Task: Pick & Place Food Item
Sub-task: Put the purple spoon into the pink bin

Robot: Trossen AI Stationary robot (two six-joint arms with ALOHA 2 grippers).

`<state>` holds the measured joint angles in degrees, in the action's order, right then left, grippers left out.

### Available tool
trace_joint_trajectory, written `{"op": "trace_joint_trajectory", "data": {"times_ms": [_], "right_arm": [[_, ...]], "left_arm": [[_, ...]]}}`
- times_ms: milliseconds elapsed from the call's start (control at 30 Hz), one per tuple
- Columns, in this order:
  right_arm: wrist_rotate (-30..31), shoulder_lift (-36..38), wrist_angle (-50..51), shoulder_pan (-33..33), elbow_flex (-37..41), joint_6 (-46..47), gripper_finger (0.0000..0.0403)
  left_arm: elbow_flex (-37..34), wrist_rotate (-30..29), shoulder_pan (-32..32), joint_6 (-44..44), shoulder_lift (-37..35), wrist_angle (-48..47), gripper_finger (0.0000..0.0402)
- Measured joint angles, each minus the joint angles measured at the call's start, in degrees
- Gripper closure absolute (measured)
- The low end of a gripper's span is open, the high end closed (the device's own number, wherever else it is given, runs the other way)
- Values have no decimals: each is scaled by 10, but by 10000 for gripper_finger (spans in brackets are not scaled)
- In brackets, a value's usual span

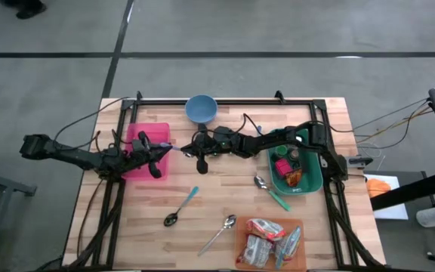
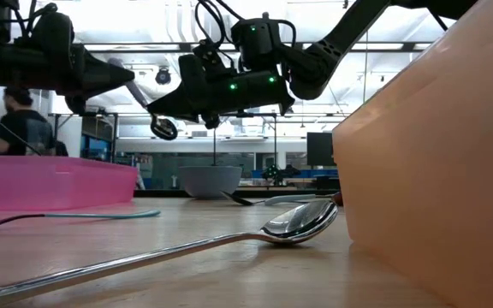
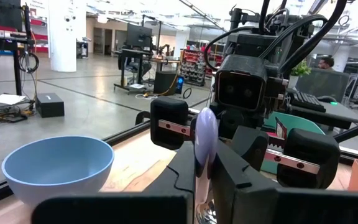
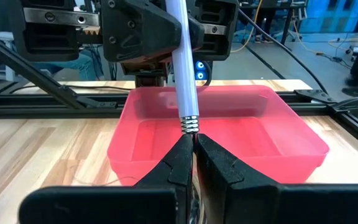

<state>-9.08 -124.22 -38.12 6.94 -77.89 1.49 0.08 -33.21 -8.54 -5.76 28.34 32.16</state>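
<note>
A spoon with a pale lavender handle [image 4: 184, 74] hangs in the air over the pink bin [image 1: 148, 155], between my two grippers. My left gripper [image 3: 205, 186] comes from the table's left and is shut on the spoon. My right gripper [image 4: 192, 142] reaches in from the right, facing it, and is also shut on the spoon. Wrapped food packets [image 1: 266, 240] lie in an orange tray [image 1: 302, 257] at the near right. More food items [image 1: 285, 168] sit in a green bin [image 1: 314, 177]. My left gripper pinches the free end of the spoon's lavender handle [image 3: 205, 134] between its two fingers, which lie about level and come from the table's left. The spoon is lifted clear and slants down toward the other gripper. My right gripper pinches the metal neck just below the handle's ribbed collar [image 4: 191, 132] between its fingertips, about level, from the table's right. The spoon's bowl [image 2: 163, 128] hangs just under the fingertips, clear of the table.
A blue bowl [image 1: 201, 108] stands at the far middle. Four more spoons lie on the wood: a teal-handled one [image 1: 181, 206], a plain metal one [image 1: 219, 233], a green-handled one [image 1: 270, 193] and a blue-handled one. The black frame rail [image 1: 225, 100] runs along the far edge.
</note>
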Motion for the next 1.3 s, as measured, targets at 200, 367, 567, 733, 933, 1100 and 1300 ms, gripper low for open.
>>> {"op": "trace_joint_trajectory", "data": {"times_ms": [200,367,567,733,933,1100,1300], "right_arm": [[0,0,9,0,-5,-1,387],[0,1,88,-3,-41,0,387],[0,1,161,-5,-80,-1,387],[1,1,172,-6,-87,11,387],[4,1,170,-6,-85,12,387],[4,1,170,-6,-85,16,387],[5,1,170,-6,-84,13,387]], "left_arm": [[0,0,0,0,0,0,388],[0,-1,0,0,0,-1,388],[0,-1,1,0,-1,-1,388],[0,0,1,0,-1,0,388],[0,2,1,0,0,-2,388],[0,2,1,0,0,-2,388],[0,2,1,0,0,-2,388]]}}
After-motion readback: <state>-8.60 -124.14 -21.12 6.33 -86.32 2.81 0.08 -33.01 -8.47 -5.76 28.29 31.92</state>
